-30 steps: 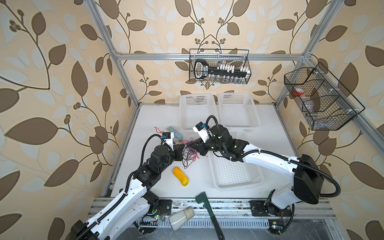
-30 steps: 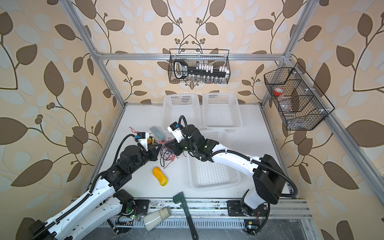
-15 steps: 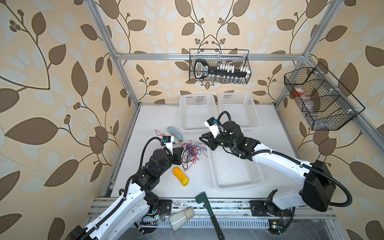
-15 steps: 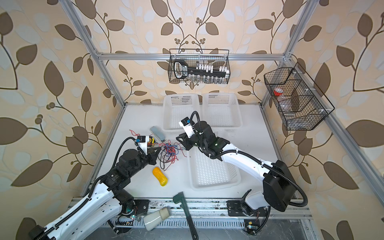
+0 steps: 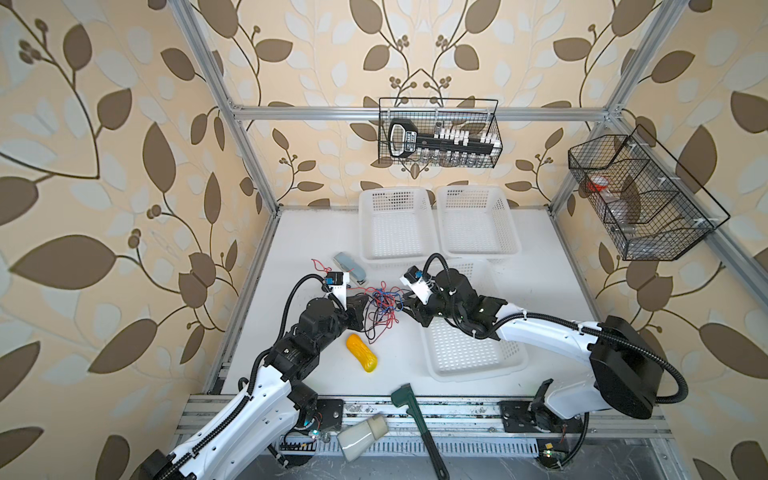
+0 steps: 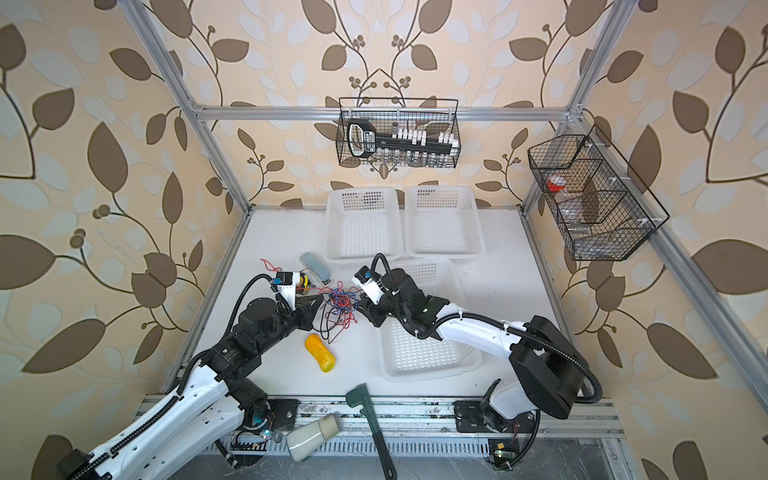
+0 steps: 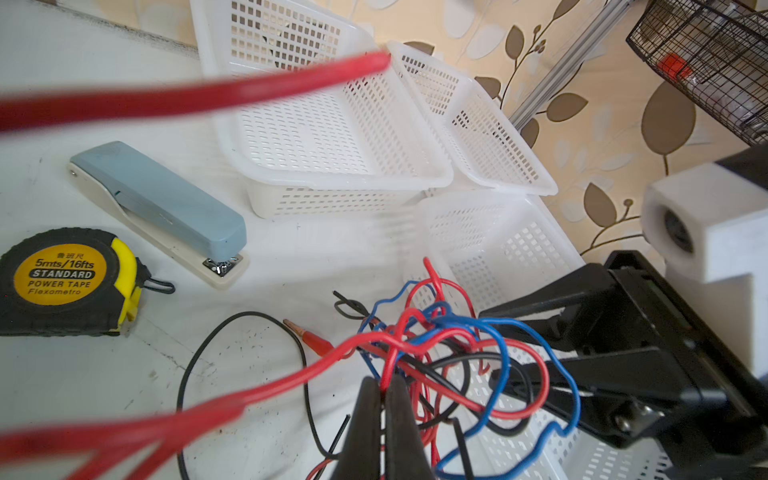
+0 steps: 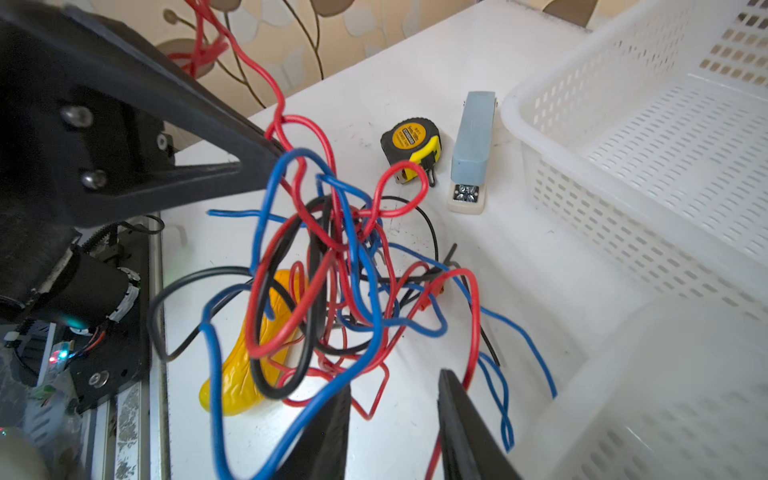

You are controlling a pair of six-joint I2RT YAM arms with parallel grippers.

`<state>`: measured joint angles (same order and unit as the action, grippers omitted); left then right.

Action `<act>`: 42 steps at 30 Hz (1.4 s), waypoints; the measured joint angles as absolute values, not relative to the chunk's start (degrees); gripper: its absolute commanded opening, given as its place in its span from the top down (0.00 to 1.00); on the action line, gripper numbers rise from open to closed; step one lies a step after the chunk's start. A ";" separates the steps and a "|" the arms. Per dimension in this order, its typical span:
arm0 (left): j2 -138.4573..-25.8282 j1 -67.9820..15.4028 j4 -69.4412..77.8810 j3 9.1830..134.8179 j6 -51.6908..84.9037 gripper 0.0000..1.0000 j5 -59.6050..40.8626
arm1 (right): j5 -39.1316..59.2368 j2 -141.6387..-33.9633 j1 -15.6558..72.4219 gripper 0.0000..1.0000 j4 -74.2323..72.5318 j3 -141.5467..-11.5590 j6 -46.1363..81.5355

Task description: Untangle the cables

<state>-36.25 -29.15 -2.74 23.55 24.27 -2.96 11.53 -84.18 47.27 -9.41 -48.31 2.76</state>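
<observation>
Right beside the front basket (image 5: pixel 473 357), off the far corner on its left side in both top views, the cables (image 5: pixel 384 305) (image 6: pixel 338 307) hang in one knot of red, blue and black loops. The lowest loops trail onto the table (image 5: pixel 311 232), just clear of the basket's rim.

The left gripper (image 5: pixel 366 306) comes at the knot from the side away from the basket. In the left wrist view its fingers (image 7: pixel 370 415) are pressed tight together, with a red strand of the cables (image 7: pixel 436 345) pinched between them. One long red strand runs back past that camera, blurred.

The right gripper (image 5: pixel 409 306) reaches out over the basket's far end to the knot's other side. In the right wrist view it (image 8: pixel 395 399) has its jaws well apart. A few loose red and blue strands of the cables (image 8: pixel 332 270) cross the gap, but nothing is clamped.

A stapler (image 5: pixel 351 268) lies farther from the basket than the knot does, toward the back wall, and a tape measure (image 7: pixel 62 278) sits just beyond the stapler. A yellow toy (image 5: pixel 362 353) lies on the table near the basket's left side, below the knot's hanging loops.
</observation>
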 measured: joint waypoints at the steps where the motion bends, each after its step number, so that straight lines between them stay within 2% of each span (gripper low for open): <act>1: -36.25 -29.15 -2.79 23.62 24.43 1.00 -2.87 | 11.25 -84.18 47.24 0.65 -9.80 -48.31 2.76; 7: -36.16 -29.15 -3.75 26.28 25.54 1.00 -1.50 | 9.32 -83.22 46.57 0.65 -10.70 -48.07 4.40; 15: -34.98 -29.15 -6.24 32.14 26.55 1.00 0.49 | 8.43 -76.60 45.43 0.65 -10.81 -45.50 8.01; 29: -35.07 -29.15 -6.22 38.06 30.02 1.00 2.46 | 8.16 -72.71 50.78 0.61 -11.42 -44.23 10.92; 36: -36.03 -29.15 -8.27 38.06 30.72 1.00 4.78 | 9.74 -72.34 50.78 0.43 -10.02 -44.25 10.41; 42: -34.52 -29.15 -9.19 37.41 31.22 1.00 5.82 | 10.85 -69.23 50.78 0.41 -9.30 -44.73 10.41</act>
